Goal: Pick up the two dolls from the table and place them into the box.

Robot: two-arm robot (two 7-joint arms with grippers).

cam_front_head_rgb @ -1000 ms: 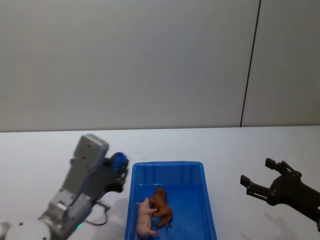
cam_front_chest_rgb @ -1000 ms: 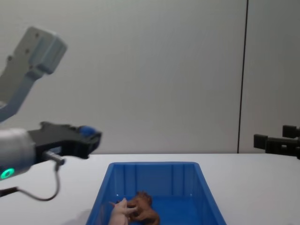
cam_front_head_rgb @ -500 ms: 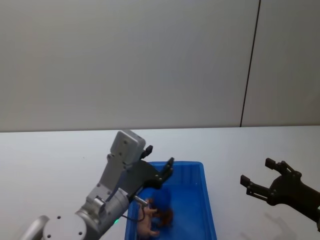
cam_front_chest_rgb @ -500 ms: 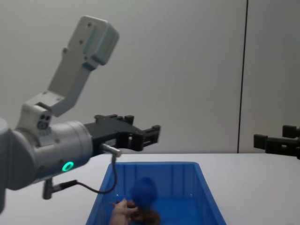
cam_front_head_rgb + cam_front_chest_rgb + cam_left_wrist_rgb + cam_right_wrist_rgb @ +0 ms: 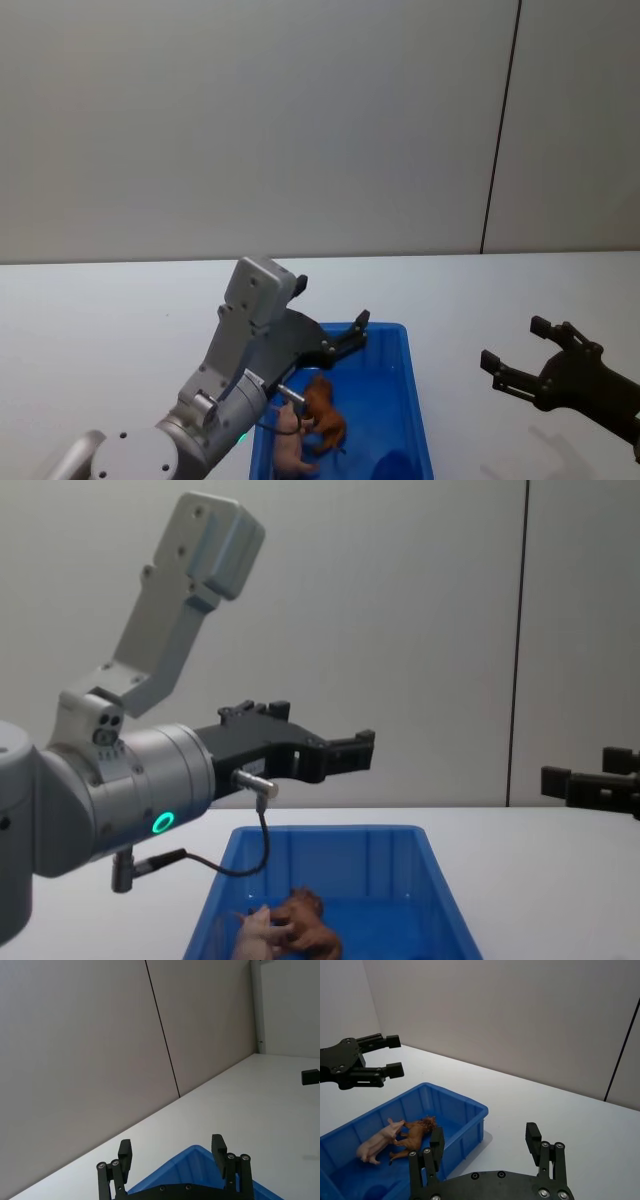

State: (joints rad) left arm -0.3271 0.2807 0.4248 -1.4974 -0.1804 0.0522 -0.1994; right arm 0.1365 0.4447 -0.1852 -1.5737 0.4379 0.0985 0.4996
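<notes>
The plain white flat surface point(image 5: 120, 310) carries the rectangular bright blue plastic bin point(image 5: 412, 400). Above the bin's far end hangs the left tool point(image 5: 335, 320), fingers spread and empty. The right tool point(image 5: 515, 362) hovers over the surface well to the bin's right, fingers apart. Inside the bin lie the brown maned lion figurine point(image 5: 325, 410) and pale pink pig figurine point(image 5: 290, 445), touching, beside a small blue rounded toy point(image 5: 395, 466).
</notes>
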